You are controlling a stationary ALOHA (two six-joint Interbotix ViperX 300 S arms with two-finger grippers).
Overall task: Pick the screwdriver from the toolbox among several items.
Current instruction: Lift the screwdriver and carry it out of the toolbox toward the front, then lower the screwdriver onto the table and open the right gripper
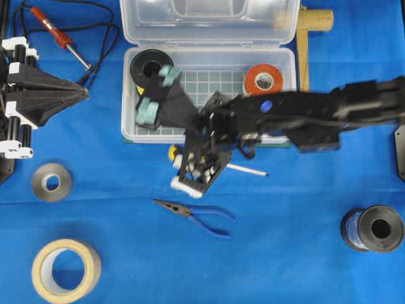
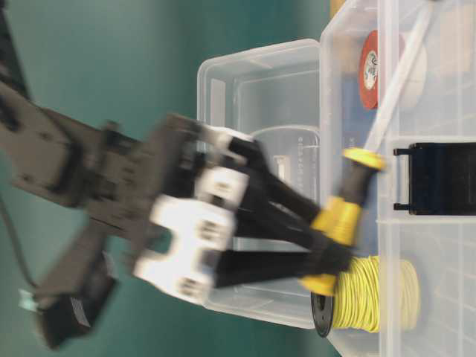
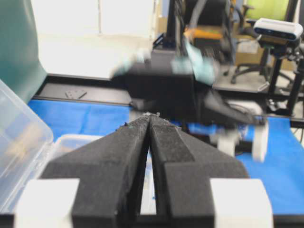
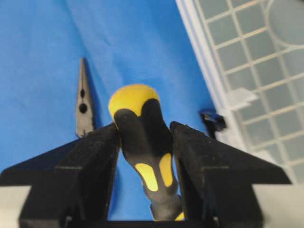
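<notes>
Screwdriver (image 4: 142, 142) | yellow-and-black handle, thin silver shaft | right tool (image 4: 145, 137) clamped on handle | left tool (image 3: 150, 123) together

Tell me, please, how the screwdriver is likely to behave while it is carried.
The screwdriver looks rigid, so it should not flop. Its rounded handle might twist between the right end effector pads. The long thin shaft probably makes it tail-heavy, so it may pivot.

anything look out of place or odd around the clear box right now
Nothing looks damaged or spilled. The yellow-and-black-handled screwdriver is clamped in the right gripper over the blue cloth, outside the clear plastic toolbox. Blue-handled pliers lie loose on the cloth nearby.
</notes>
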